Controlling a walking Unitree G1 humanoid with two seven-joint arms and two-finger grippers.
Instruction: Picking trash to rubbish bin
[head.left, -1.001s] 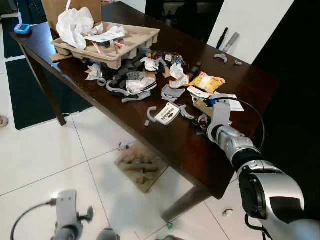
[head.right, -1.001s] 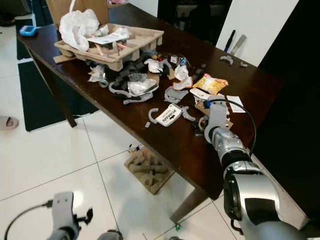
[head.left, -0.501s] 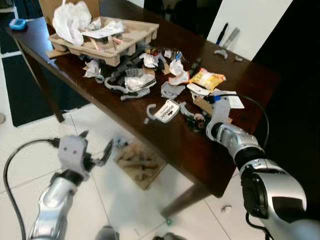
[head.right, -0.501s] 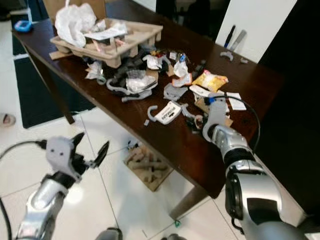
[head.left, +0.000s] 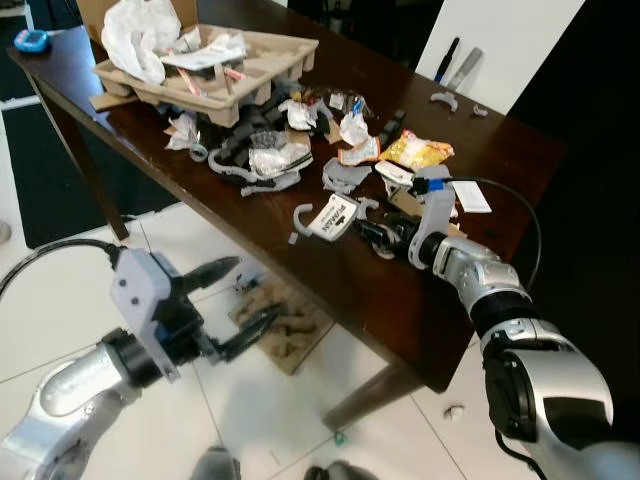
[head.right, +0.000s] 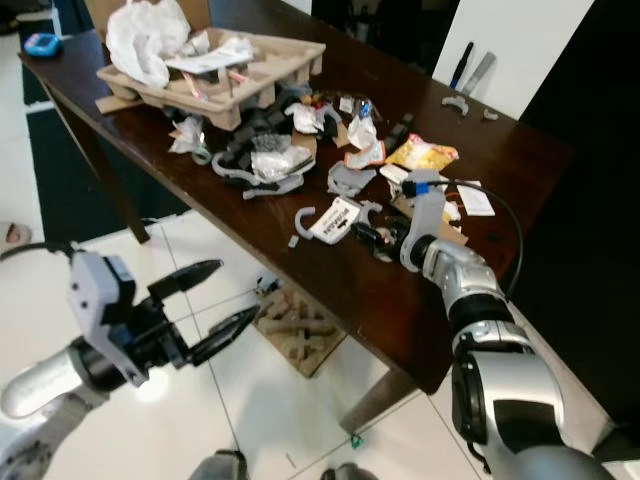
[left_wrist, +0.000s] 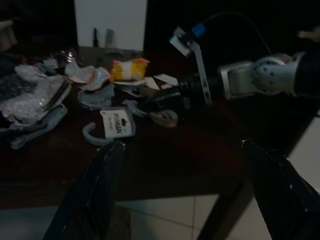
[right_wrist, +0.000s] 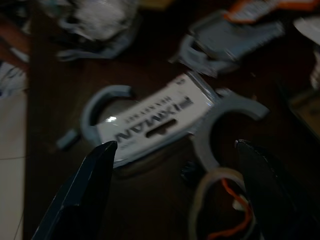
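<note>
Trash lies scattered on a dark wooden table (head.left: 400, 310): crumpled paper, grey plastic hooks, a yellow snack packet (head.left: 415, 150) and a white printed label pack (head.left: 333, 216). My right gripper (head.left: 368, 232) rests low over the table, open, its fingers pointing at the label pack (right_wrist: 155, 122), with a grey hook (right_wrist: 225, 112) and a tape ring (right_wrist: 220, 200) just before them. My left gripper (head.left: 255, 288) is raised over the floor in front of the table, open and holding nothing. From the left wrist, the label pack (left_wrist: 116, 122) lies ahead.
A cardboard tray (head.left: 200, 75) with a white plastic bag (head.left: 135, 45) stands at the table's far left. Two pens (head.left: 455, 70) lie at the far edge. A flat cardboard piece (head.left: 285, 325) lies on the white tiled floor under the table.
My left arm has risen from near the floor toward the table's front edge, fingers spread. My right gripper has tilted up and reached toward the label pack.
</note>
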